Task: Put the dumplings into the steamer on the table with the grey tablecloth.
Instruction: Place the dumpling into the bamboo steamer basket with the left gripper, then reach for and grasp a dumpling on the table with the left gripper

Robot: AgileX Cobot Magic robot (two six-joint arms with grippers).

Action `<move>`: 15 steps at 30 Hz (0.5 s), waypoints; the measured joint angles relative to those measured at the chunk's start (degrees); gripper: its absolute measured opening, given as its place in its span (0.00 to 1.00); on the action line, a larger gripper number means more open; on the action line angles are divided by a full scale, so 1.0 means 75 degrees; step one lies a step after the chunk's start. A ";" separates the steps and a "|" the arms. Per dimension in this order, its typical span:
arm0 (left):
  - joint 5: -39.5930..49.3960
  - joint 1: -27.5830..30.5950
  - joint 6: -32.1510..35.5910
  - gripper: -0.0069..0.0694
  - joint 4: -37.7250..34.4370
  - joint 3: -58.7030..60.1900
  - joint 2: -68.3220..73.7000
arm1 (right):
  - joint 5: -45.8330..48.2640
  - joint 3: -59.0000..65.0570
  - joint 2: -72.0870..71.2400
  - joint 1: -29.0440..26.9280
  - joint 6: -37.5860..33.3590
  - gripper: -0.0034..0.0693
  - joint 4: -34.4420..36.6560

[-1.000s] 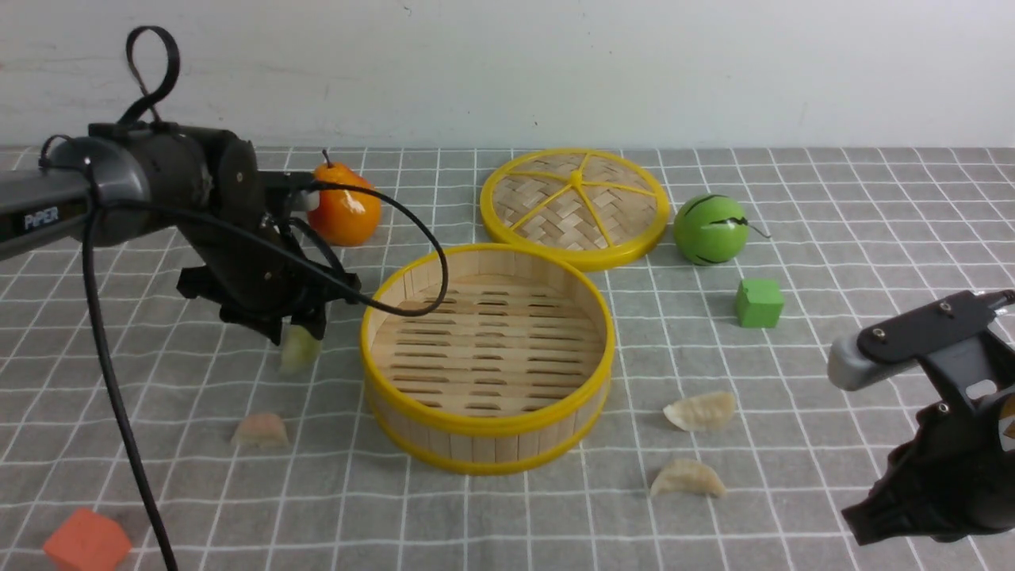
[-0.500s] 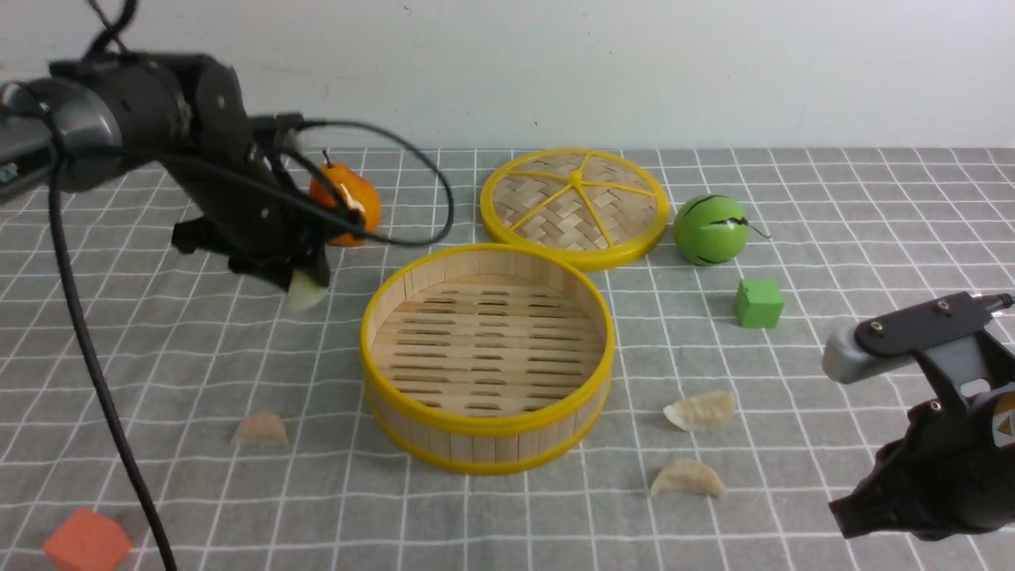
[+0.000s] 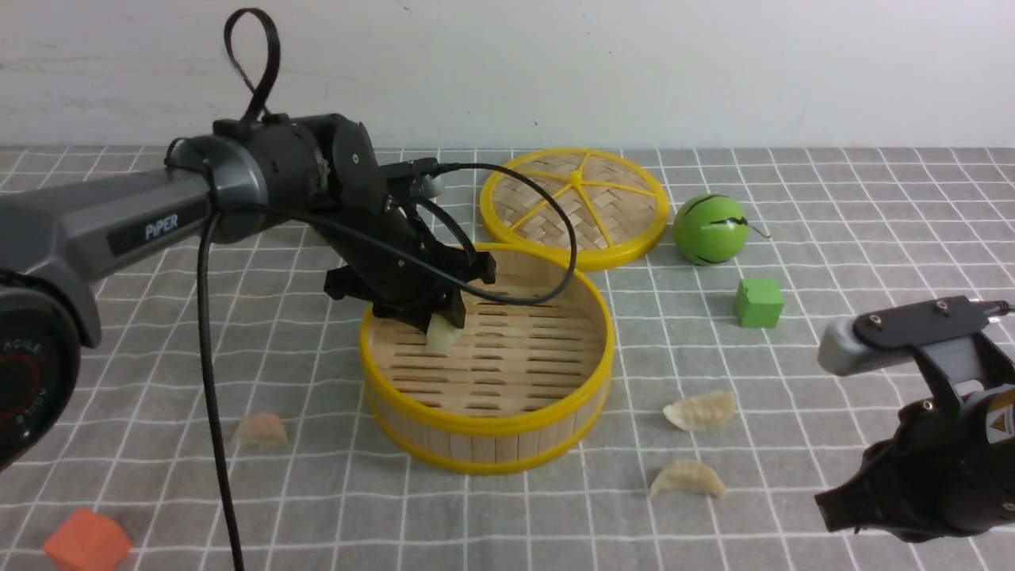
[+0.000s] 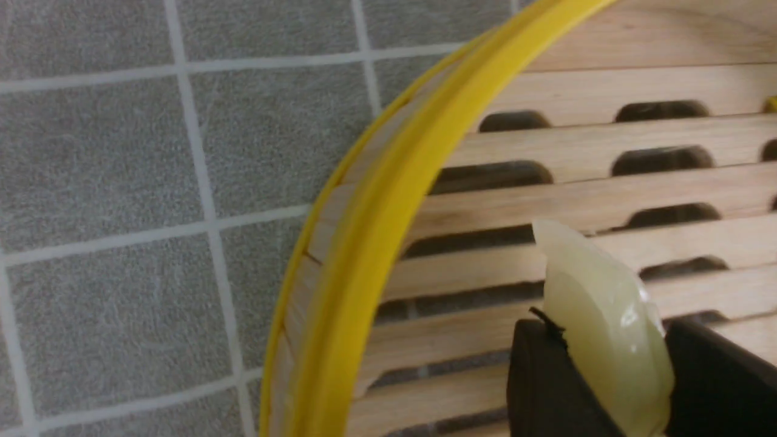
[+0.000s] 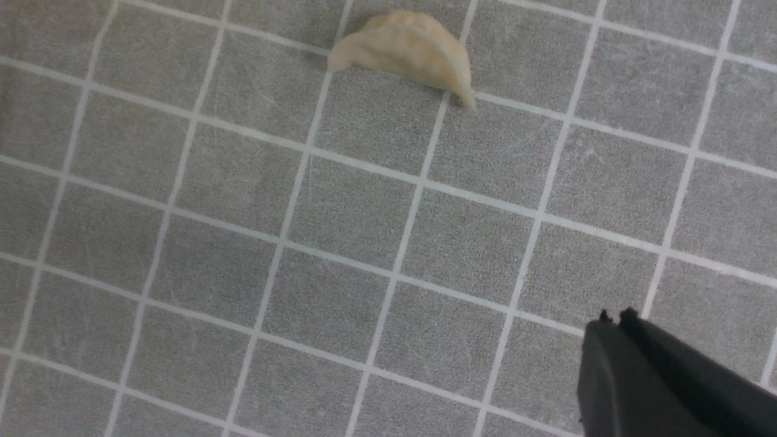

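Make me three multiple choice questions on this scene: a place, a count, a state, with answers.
1. Where is the green dumpling? A on the cloth; B in the left gripper over the steamer; C on the lid.
2. How many dumplings lie on the cloth? A one; B five; C three.
3. The right gripper is: A shut, empty; B open; C shut on a dumpling.
Answers: 1 B, the wrist view shows it pinched. 2 C, one pink dumpling, two cream dumplings. 3 A, its tips meet with nothing between.
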 joint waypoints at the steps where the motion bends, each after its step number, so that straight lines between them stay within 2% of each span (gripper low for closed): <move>1: -0.0031 0.0000 -0.0022 0.46 0.0000 0.0000 0.0039 | 0.0000 0.0000 0.0000 0.0000 0.0000 0.04 0.0054; 4: 0.0054 0.0000 -0.0174 0.60 0.0009 0.0000 -0.0038 | -0.0007 0.0000 0.0000 0.0000 0.0000 0.04 0.0119; 7: 0.0453 0.0000 -0.0219 0.67 0.0140 -0.0080 -0.0233 | -0.0017 0.0000 0.0000 0.0000 -0.0007 0.04 0.0142; 15: 0.2974 0.0015 -0.0390 0.68 0.1329 -0.0841 -0.1380 | -0.0172 0.0000 0.0060 0.0000 -0.0492 0.05 0.0381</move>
